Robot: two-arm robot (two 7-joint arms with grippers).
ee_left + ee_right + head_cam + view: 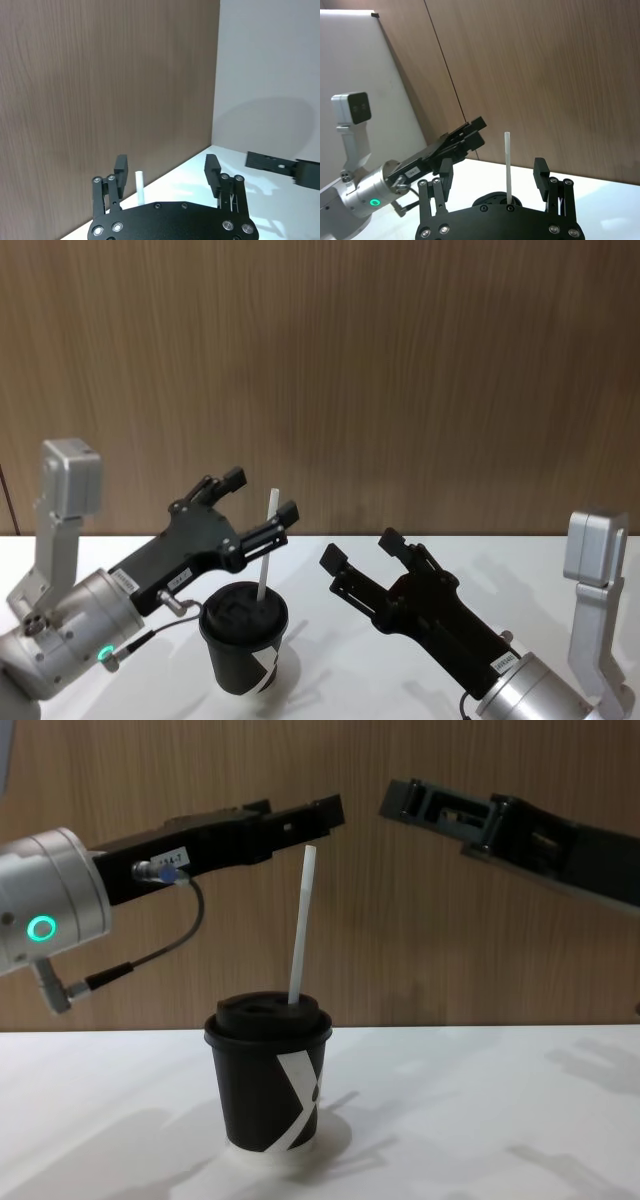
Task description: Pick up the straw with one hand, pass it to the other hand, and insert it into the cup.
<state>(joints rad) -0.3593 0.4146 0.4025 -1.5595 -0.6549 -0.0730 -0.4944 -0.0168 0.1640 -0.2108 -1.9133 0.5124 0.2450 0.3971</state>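
Chest view: straw (301, 925) already stands in the cup (268, 1080), lower end through the lid hole, top leaning a bit to the robot's right. Cup sits on the white tabletop (480, 1110), between the two arms.

Left tool (260, 495) (silver wrist, green ring) is up beside the straw's top w/ fingers spread. In the left wrist view the straw tip (139, 187) sits just inside one finger (120, 167), w/ a slim gap, so it's not gripping. Right tool (362, 549) hangs above the tabletop on the cup's right, well apart from the straw, jaws wide open, holding nothing.

Step, imo: insert looks done, this is release/retreat. Pick and handover need nothing more.

Next move calls for backing the left tool away w/o brushing the straw. The near finger is v. close, so a sideways knock could tilt the straw or tip the cup. Pull straight back along the arm, keep the jaws apart. Right arm only has to stay put or park.
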